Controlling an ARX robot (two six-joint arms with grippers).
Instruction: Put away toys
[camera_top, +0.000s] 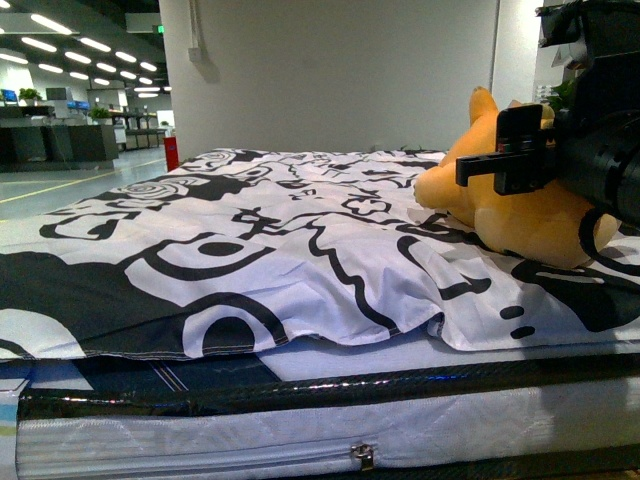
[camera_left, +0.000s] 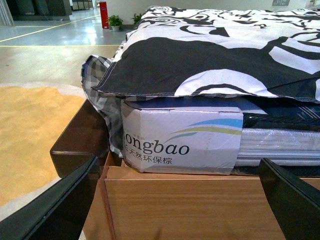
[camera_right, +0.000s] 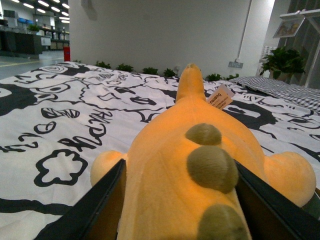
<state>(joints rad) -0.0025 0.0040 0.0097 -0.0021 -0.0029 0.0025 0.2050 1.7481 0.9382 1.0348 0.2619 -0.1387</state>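
Note:
The orange-yellow plush animal (camera_top: 520, 222) lies on the right side of the bed, on the black-and-white patterned cover (camera_top: 250, 230). My right gripper (camera_top: 507, 158) is shut on it. In the right wrist view the plush animal (camera_right: 165, 165) fills the space between the two black fingers (camera_right: 107, 200). It has olive bumps along its back and a white tag near its far end. My left gripper (camera_left: 172, 202) is open and holds nothing. It hangs low by the bed's corner, facing the wooden bed frame (camera_left: 190, 210).
The mattress (camera_top: 300, 430) edge with a zip runs along the front. A grey wall (camera_top: 330, 70) stands behind the bed. A dark wooden corner piece (camera_left: 80, 145) and a yellow rug (camera_left: 30, 130) lie beside the frame. A checked cover (camera_right: 280, 87) shows at the far right edge of the bed.

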